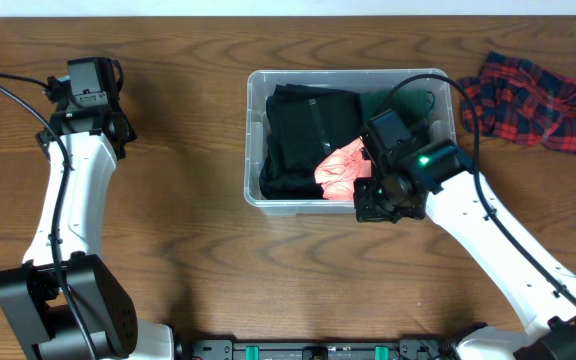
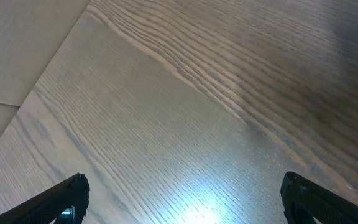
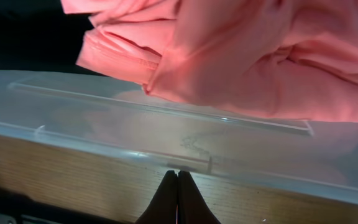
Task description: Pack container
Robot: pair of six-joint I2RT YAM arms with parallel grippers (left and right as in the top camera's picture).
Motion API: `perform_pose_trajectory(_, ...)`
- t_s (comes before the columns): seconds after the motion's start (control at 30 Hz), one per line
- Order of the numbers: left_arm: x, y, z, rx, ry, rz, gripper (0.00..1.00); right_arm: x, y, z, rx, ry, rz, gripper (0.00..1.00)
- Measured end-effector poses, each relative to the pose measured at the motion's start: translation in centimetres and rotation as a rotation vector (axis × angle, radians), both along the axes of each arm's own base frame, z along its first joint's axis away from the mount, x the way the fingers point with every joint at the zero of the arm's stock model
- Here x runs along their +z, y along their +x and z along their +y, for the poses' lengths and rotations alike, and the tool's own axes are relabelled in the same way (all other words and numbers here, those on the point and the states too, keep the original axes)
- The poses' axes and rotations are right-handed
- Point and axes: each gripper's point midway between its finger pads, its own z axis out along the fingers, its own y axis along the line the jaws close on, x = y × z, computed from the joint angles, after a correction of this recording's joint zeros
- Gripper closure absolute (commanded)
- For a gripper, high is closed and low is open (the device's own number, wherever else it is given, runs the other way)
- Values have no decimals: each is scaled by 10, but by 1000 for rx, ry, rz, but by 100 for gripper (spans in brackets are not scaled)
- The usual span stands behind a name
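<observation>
– On the brown table point(image 1: 188, 270), what is that see-through box?
– It is the container point(image 1: 252, 140). It sits near the middle of the table, close to the far edge.
– What is in it?
– Black clothes point(image 1: 298, 140) fill the left part. A green cloth point(image 1: 388, 103) is in the far right corner. A pink cloth point(image 3: 241, 56) lies by the near wall, beside the black clothes.
– Where is the right gripper point(image 3: 178, 186)?
– It is at the near wall of the container, right by the rim. Its two fingers are pressed together and nothing is between them. The pink cloth is just past the wall, and the fingers do not touch it.
– And the left gripper point(image 2: 185, 208)?
– It is far off on the left side, well apart from the container. Its fingers point(image 2: 67, 199) are spread wide, with only bare wood under them.
– What is that red thing?
– A red checked cloth point(image 1: 543, 100) lies on the table, to the right of the container, not in it
</observation>
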Motion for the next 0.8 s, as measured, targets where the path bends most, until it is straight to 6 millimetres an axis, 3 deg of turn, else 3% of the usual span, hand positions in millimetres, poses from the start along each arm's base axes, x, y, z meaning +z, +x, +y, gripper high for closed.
perform_pose_trajectory(0.17, 0, 0, 0, 0, 0, 0, 2, -8, -2, 0, 1, -8, 18, 99)
perform_pose_trajectory(0.8, 0, 0, 0, 0, 0, 0, 2, -7, 10, 1, -4, -12, -35, 99)
